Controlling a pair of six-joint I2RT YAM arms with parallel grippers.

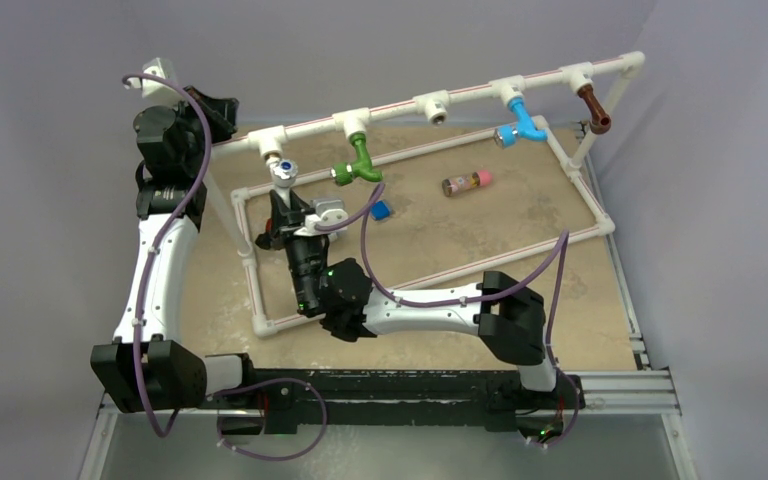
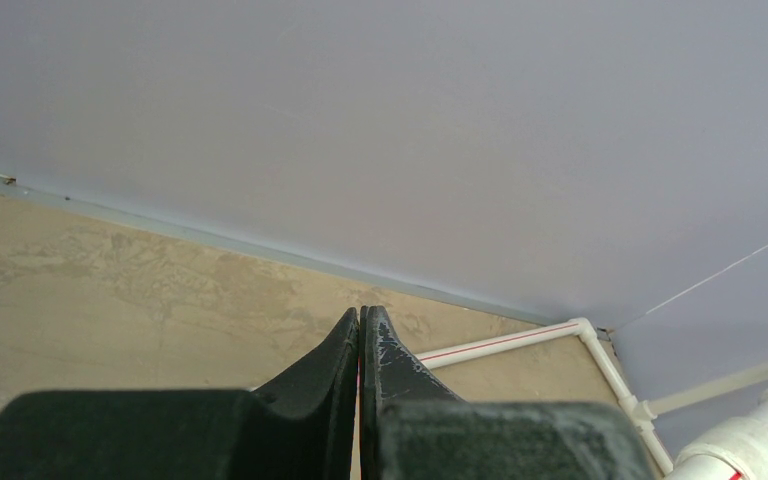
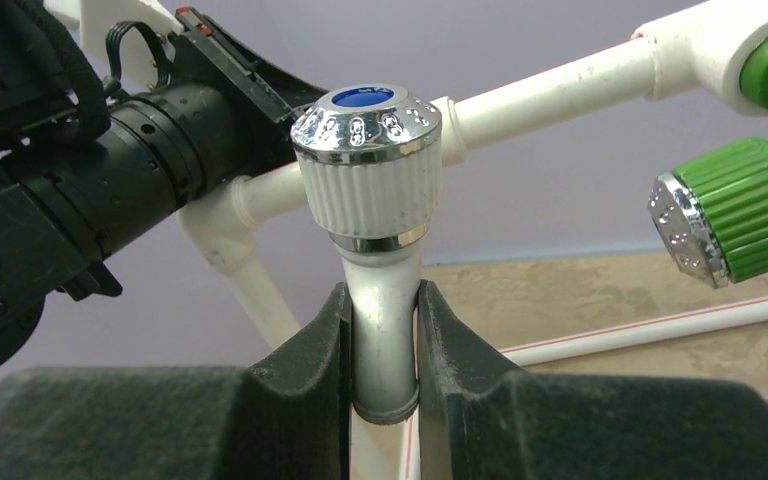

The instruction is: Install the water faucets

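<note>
white faucet [image 3: 383, 340]: stem is looking like smooth, faintly glossy white plastic; knob is showing ribbed white plastic under a shiny, studded chrome-like cap with a blue inset.
green faucet [image 3: 745, 225]: knob is showing ribbed green plastic, ending in a bright, studded chrome-like cap.
pipe frame [image 3: 560, 85]: is reading as smooth white plastic with a soft sheen.
right gripper [image 3: 383, 300]: fingers are looking matt black and grainy.
left gripper [image 2: 360, 318]: fingers are showing black, scuffed with pale marks.
worktop [image 2: 110, 270]: is looking matt, tan and mottled, like stone.
</note>
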